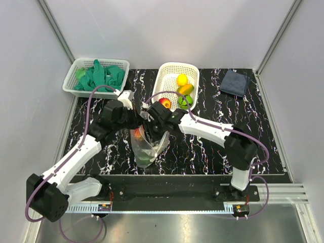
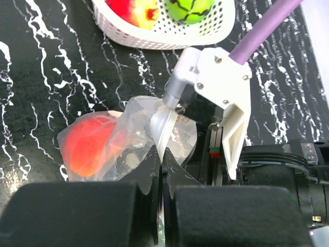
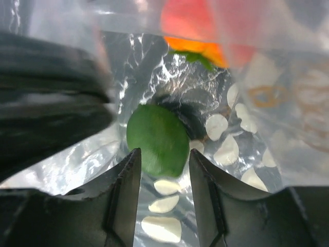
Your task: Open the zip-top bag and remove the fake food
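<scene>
The clear zip-top bag (image 1: 147, 147) stands between both arms on the black marbled table. My left gripper (image 1: 132, 117) is shut on the bag's whitish top edge (image 2: 163, 123), which runs between its fingertips (image 2: 164, 154). My right gripper (image 1: 151, 132) reaches down inside the bag, and its jaws (image 3: 163, 153) are open on both sides of a green fake food piece (image 3: 157, 136). A red-orange fake food piece (image 3: 200, 25) lies deeper in the bag and shows through the plastic (image 2: 90, 141) in the left wrist view. More fake food, a red piece (image 1: 165, 103) among it, lies in the white basket (image 1: 161, 81).
A second white basket (image 1: 71, 81) with green cloth gloves (image 1: 101, 76) stands at the back left. A dark folded cloth (image 1: 234, 82) lies at the back right. The fruit basket's near wall (image 2: 154, 38) is just beyond the bag. Grey walls enclose the table.
</scene>
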You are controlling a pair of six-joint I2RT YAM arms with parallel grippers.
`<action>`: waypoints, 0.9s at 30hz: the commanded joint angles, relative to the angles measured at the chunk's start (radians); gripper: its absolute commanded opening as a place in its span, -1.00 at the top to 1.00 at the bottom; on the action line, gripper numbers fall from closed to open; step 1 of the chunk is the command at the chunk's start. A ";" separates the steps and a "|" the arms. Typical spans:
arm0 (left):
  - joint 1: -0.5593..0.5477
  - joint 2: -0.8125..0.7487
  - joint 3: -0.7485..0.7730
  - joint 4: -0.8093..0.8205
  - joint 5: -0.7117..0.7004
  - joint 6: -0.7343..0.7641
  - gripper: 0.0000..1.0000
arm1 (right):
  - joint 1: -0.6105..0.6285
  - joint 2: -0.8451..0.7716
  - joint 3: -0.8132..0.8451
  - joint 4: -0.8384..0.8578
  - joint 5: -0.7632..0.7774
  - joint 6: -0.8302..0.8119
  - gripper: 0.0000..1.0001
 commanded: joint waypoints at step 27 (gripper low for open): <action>-0.003 -0.130 -0.202 0.135 -0.015 -0.058 1.00 | 0.114 0.185 -0.204 0.319 -0.277 0.130 -0.72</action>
